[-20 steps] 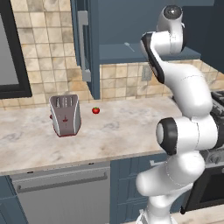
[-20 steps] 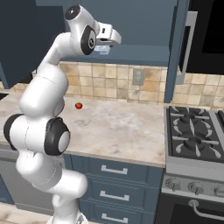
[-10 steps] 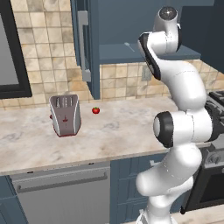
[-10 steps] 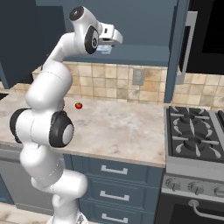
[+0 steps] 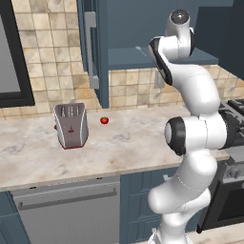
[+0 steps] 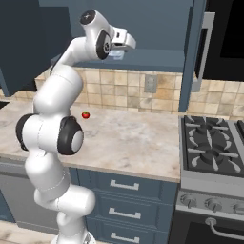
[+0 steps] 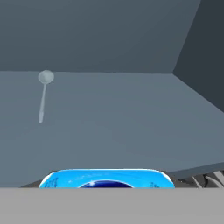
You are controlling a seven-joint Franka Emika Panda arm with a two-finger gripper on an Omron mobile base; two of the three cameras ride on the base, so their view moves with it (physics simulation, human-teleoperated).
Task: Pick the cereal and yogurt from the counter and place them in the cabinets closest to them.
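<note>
Yogurt [image 7: 106, 178]: small cup, bright light-blue top with a darker blue centre and white edging, visible at the bottom of the hand view, raised to the level of the open cabinet shelf [image 7: 113, 113]; seen in the right base view as a pale blue-white shape [image 6: 116, 55] just under the raised hand, in front of the shelf. Cabinets [image 5: 143, 28]: dark blue-grey wall units, one door [image 5: 90, 47] swung open with a long grey bar handle, blue shelf with a spoon on it. Worktop [image 5: 124, 143]: beige marbled stone, pale front edge, running below the cabinets. Cereal: position cannot be told.
</note>
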